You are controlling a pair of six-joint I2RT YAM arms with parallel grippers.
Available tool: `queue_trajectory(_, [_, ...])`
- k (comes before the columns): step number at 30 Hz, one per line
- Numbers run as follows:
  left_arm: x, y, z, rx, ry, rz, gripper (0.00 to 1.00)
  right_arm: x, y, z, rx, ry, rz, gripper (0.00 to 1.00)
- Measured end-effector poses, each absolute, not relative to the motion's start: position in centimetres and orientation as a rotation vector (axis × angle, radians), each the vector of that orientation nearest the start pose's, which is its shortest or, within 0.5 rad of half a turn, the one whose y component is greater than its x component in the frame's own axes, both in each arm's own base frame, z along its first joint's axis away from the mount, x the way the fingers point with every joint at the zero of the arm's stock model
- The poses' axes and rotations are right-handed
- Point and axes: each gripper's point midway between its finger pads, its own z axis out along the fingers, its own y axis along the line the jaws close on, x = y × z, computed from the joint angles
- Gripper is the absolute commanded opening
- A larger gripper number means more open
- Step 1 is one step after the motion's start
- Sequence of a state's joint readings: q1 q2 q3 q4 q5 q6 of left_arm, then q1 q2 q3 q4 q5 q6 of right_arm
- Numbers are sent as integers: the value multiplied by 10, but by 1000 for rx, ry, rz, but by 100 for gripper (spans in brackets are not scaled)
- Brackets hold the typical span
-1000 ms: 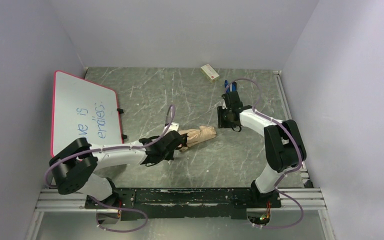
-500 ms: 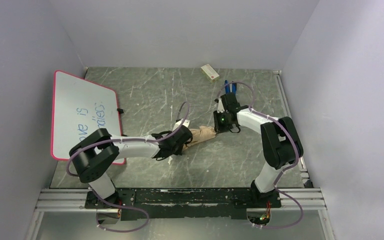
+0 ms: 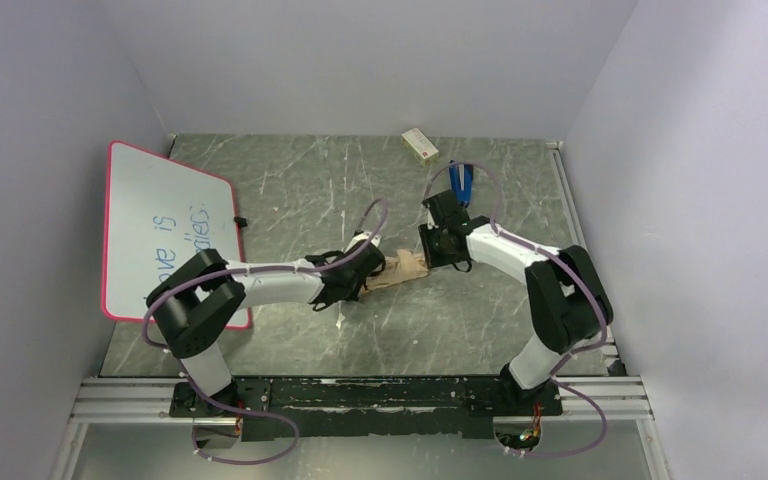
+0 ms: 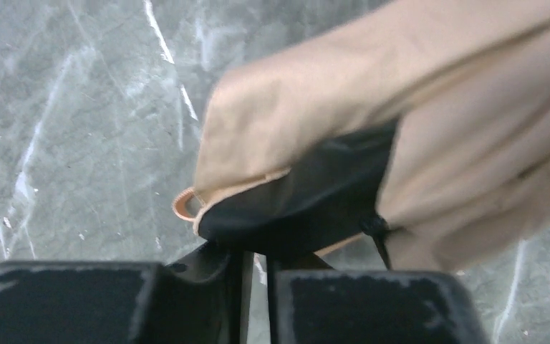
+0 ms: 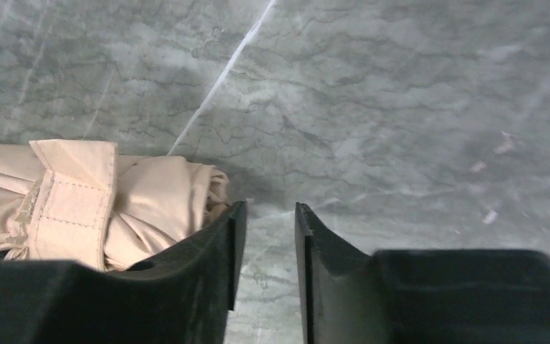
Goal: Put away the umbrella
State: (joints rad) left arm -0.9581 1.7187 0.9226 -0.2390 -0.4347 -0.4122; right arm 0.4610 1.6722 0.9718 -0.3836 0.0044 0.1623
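Observation:
The beige folded umbrella point(image 3: 407, 268) lies on the grey marble table point(image 3: 300, 190) at mid-table, between my two grippers. My left gripper point(image 3: 367, 268) is at its left end. In the left wrist view that gripper point(image 4: 254, 252) is shut, its tips pinching the black inner fabric at the edge of the umbrella point(image 4: 372, 93). My right gripper point(image 3: 436, 252) is at the umbrella's right end. In the right wrist view it point(image 5: 265, 215) stands open by a narrow gap with only table between the jaws. The umbrella point(image 5: 150, 197) and its closure strap point(image 5: 71, 193) lie just left of the left finger.
A red-framed whiteboard point(image 3: 165, 225) with blue writing lies at the left. At the back of the table there is a small box point(image 3: 420, 145), and a blue object point(image 3: 462, 181) lies behind the right arm. Grey walls close in the table on three sides.
My left arm has swung forward, so its gripper now covers more of the umbrella's left end. My right gripper has moved left up to the umbrella's right end.

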Motion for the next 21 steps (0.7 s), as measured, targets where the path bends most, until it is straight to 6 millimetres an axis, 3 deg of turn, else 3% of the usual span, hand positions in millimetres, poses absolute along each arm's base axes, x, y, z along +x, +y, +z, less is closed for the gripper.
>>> queue_trajectory(2, [262,-258,17,524,2412,-1,50,317,158,36,-354,2610,164,49])
queue_trajectory(6, [279,-248,39,453,2395,-59,56,331,148,81,-239,2467,102,56])
queue_trajectory(8, [286,-246,68,408,2337,-108,59,336,140,113,-179,2361,65,62])
queue_trajectory(9, [289,-245,84,389,2304,-133,61,338,135,128,-146,2307,54,69])
queue_trajectory(12, [293,-234,145,313,2172,-208,71,336,122,168,-77,2189,42,82])
queue_trajectory(14, [292,-223,182,265,2085,-243,78,332,116,190,-45,2131,53,98])
queue_trajectory(18, [282,-198,237,180,1949,-281,90,320,111,224,-5,2066,99,100])
queue_trajectory(19, [278,-192,246,165,1925,-291,96,317,110,231,-2,2052,109,100])
queue_trajectory(21, [269,-179,261,147,1884,-301,97,309,105,248,14,2009,125,100])
